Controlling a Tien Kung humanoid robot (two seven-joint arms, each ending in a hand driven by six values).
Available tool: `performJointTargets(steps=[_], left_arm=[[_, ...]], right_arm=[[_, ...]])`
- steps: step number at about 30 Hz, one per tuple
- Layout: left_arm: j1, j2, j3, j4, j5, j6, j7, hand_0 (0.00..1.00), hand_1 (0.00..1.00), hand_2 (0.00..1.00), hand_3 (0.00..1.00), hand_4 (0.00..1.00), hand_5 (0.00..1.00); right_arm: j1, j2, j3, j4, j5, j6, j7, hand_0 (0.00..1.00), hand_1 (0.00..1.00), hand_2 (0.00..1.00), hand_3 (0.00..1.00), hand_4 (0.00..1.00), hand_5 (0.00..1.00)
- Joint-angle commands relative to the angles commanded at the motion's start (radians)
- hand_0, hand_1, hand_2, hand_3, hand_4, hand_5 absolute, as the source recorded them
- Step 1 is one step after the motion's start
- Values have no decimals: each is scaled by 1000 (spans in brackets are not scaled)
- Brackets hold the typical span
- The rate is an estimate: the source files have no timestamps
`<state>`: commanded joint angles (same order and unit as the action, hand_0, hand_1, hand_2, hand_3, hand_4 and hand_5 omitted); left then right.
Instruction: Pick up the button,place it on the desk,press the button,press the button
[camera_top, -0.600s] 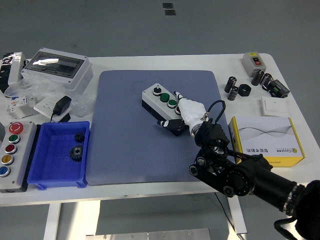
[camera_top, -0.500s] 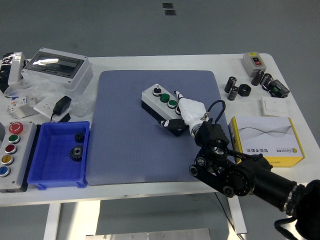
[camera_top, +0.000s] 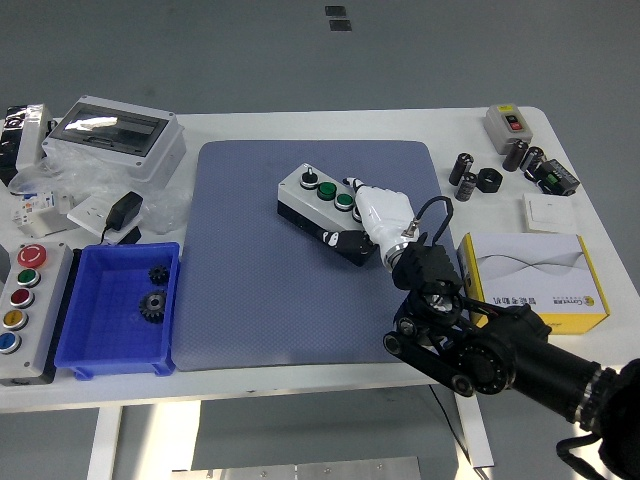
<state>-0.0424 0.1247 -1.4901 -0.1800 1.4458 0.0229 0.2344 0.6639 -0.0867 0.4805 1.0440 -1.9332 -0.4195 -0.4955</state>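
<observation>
A grey button box (camera_top: 318, 207) with black sides and two green buttons lies on the blue mat (camera_top: 250, 260) near its middle. My right hand (camera_top: 362, 219), white with black fingertips, rests over the box's right end. Its fingers are curled around that end, one fingertip on the front side and others on top. The black right arm (camera_top: 480, 350) reaches in from the lower right corner. The left arm is out of view.
A blue bin (camera_top: 118, 308) with gears and a grey multi-button panel (camera_top: 25, 300) sit at the left. A clear-lidded enclosure (camera_top: 115, 137) is at the back left. A yellow-white box (camera_top: 530, 280), black cylinders (camera_top: 470, 175) and a small switch box (camera_top: 508, 122) stand at the right.
My right hand and the button box have shifted slightly up and to the left on the mat. Nothing else moved.
</observation>
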Motion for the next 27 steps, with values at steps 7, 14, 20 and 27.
performJointTargets(steps=[7, 14, 20, 27], left_arm=[[1, -1, -2, 0, 1, 2, -2, 628, 586, 521, 579, 597, 156], [1, -4, -11, 0, 13, 2, -3, 628, 588, 522, 581, 595, 157], [-3, -4, -21, 0, 28, 0, -3, 628, 589, 521, 579, 597, 163], [-6, -4, -27, 0, 38, -1, -3, 628, 589, 522, 579, 599, 167]], right_arm=[[-2, -132, -47, 146, 102, -26, 182, 25, 269, 339, 584, 113, 2], [-3, -272, -116, 278, 118, 36, 393, 36, 270, 330, 568, 97, 2], [-3, -319, -155, 247, 50, 65, 516, 85, 292, 318, 567, 111, 2], [3, -313, -167, 207, 22, 76, 534, 302, 424, 380, 634, 298, 2]])
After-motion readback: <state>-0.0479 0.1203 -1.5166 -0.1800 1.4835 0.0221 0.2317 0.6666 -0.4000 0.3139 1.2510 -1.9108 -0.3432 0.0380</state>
